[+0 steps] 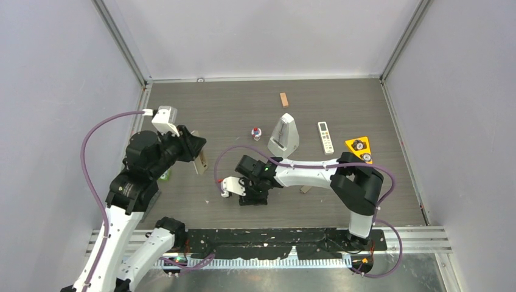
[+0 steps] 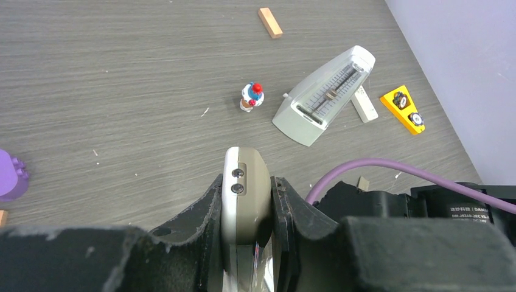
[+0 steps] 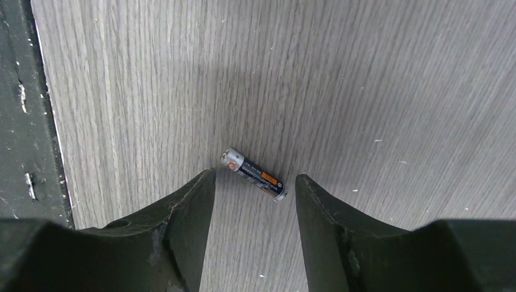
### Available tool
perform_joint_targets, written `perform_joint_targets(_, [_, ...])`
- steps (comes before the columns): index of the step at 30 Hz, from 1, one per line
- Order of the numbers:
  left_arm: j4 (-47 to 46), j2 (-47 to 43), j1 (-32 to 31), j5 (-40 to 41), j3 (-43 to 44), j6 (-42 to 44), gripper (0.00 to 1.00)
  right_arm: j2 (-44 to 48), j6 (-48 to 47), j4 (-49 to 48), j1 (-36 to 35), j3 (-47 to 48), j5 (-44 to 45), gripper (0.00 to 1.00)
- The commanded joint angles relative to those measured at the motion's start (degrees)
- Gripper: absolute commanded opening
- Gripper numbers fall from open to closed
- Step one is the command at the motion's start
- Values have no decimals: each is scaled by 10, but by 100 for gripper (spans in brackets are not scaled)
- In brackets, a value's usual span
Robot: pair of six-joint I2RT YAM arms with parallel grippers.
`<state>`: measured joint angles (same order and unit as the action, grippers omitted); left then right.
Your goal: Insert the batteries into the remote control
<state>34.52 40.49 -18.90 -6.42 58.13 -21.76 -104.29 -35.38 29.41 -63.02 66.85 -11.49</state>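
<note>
Right wrist: right gripper [image 3: 255, 178] spread above battery [image 3: 254, 174] on worktop [image 3: 377, 91]; left gripper [image 2: 246, 185] clamps remote control [image 2: 246, 161]; loading apparently unstarted.

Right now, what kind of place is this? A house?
Probably a robot test booth, not a house: grey walls box in one table, a left arm and a right arm stand at its edge, and odd things like a metronome sit scattered.
</note>
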Motion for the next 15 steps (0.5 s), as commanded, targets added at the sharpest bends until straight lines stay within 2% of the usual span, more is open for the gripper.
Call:
perform_joint_targets(1, [-19,-1,7,-29,21,13,0,-9,-28,-6,-4,19,-23,55])
perform_joint_targets(3, [-20,-1,8,-37,21,13,0,-19,-27,-7,-4,21,-24,52])
perform_joint_targets(15, [-29,-2,16,-59,19,10,0,-40,11,0,-5,27,-21,13])
